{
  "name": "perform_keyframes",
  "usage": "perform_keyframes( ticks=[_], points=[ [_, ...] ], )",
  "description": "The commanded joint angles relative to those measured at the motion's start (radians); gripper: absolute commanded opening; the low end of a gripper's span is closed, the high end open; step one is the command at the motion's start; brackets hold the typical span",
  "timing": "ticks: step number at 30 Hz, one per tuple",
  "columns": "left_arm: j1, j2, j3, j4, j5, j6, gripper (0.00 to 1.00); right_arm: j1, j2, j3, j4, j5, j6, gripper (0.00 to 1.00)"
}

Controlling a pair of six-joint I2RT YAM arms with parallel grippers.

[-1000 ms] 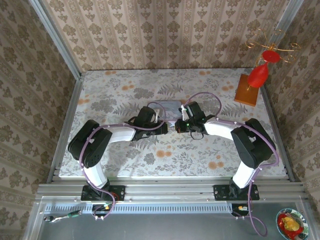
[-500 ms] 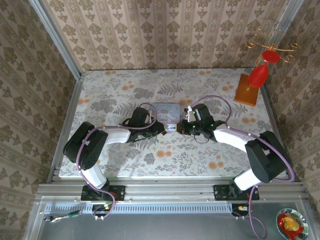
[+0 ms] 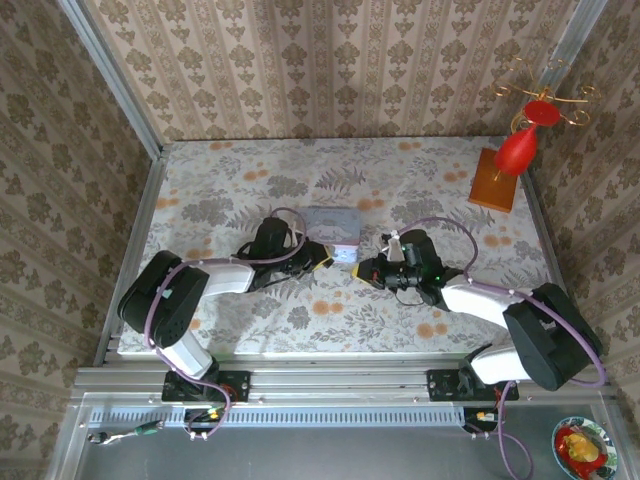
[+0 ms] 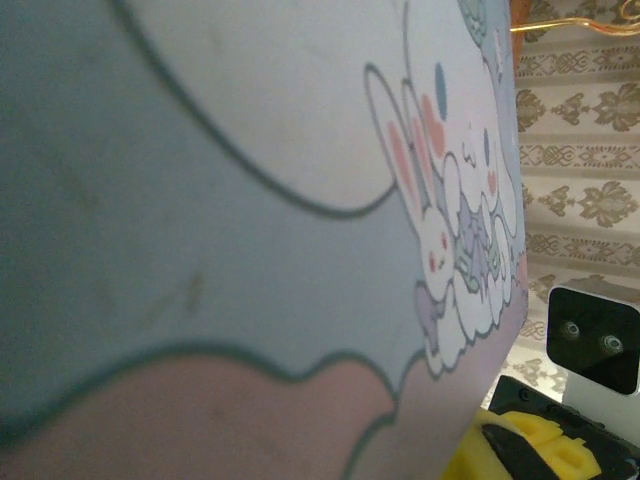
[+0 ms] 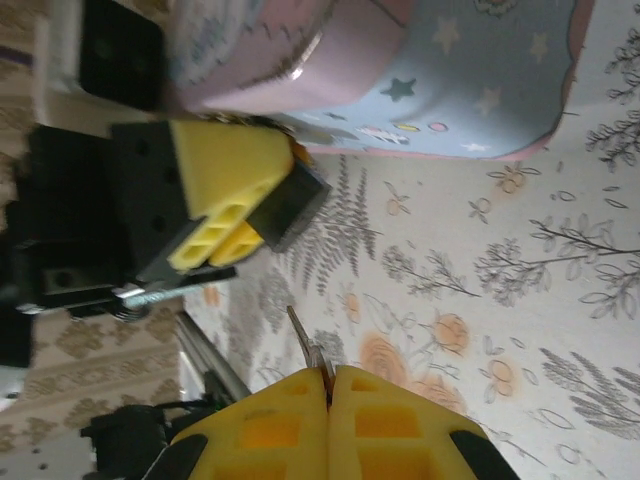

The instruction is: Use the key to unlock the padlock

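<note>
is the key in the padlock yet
Out. The key pokes from the shut right tool, clearly apart from the padlock in the left tool.

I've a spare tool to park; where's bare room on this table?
Bare floral cloth lies far left, between the side rail and the pastel-blue rectangular cartoon tin, and along the back wall up to the orange wooden stand. Crowded: just before the tin, where the left end effector and right end effector meet. The strip nearer than them is free.
</note>
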Motion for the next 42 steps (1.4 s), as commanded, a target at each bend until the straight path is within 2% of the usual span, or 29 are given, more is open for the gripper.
perform_keyframes(
  ticks=[1,7,14,20,26,42],
  points=[
    [-0.004,-0.038,-0.025,0.195,0.028,-0.129,0.0,0.012,-0.03,-0.031,0.17,0.034,0.145,0.0],
    [-0.017,-0.058,-0.055,0.304,0.011,-0.218,0.0,0.012,-0.03,-0.045,0.189,0.043,0.214,0.0],
    [-0.025,-0.057,-0.084,0.365,0.0,-0.253,0.0,0.012,-0.019,-0.052,0.206,0.037,0.298,0.0],
    [-0.028,-0.057,-0.096,0.4,-0.01,-0.266,0.0,0.012,0.025,-0.073,0.294,0.026,0.385,0.0],
    [-0.032,-0.05,-0.101,0.433,-0.011,-0.282,0.0,0.013,0.076,-0.083,0.345,0.029,0.413,0.0],
    [-0.045,-0.038,-0.096,0.429,-0.021,-0.279,0.0,0.032,0.079,-0.082,0.395,0.053,0.43,0.0]
  ],
)
